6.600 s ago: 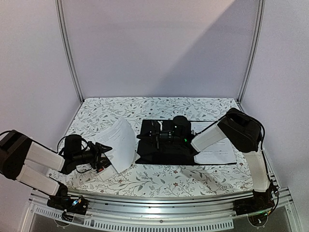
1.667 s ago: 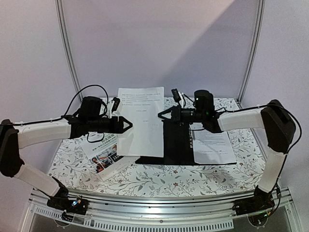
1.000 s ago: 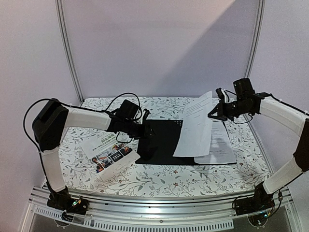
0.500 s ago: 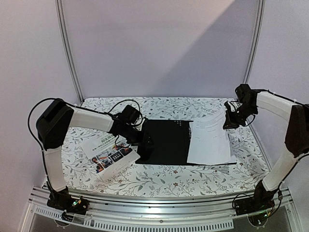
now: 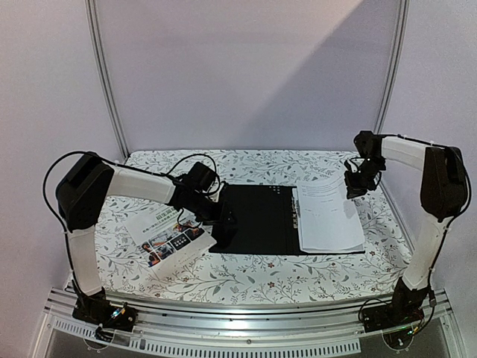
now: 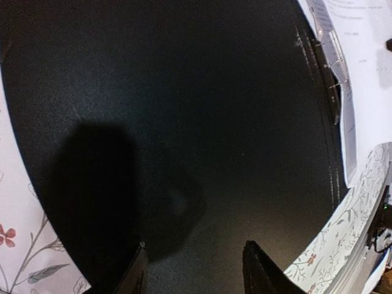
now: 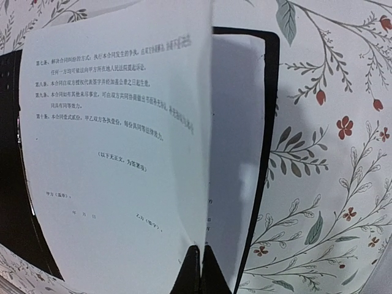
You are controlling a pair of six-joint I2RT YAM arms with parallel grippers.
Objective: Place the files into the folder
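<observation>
The folder lies open on the table, black inside up; it fills the left wrist view. White printed files rest on its right half. My right gripper is shut on the far right edge of the top sheet, which curves up from the sheet under it; the fingers pinch that edge. My left gripper stands open low over the folder's left part, nothing between its fingertips. A colourful brochure file lies on the cloth to the folder's left.
A floral cloth covers the table. White walls and two metal posts close in the back and sides. The folder's metal clip runs along its spine. The right arm's cable hangs near the back right corner.
My right gripper has lowered the white sheet from hanging steeply to nearly flat on the folder's right half. The left gripper stays on the folder's left part.
</observation>
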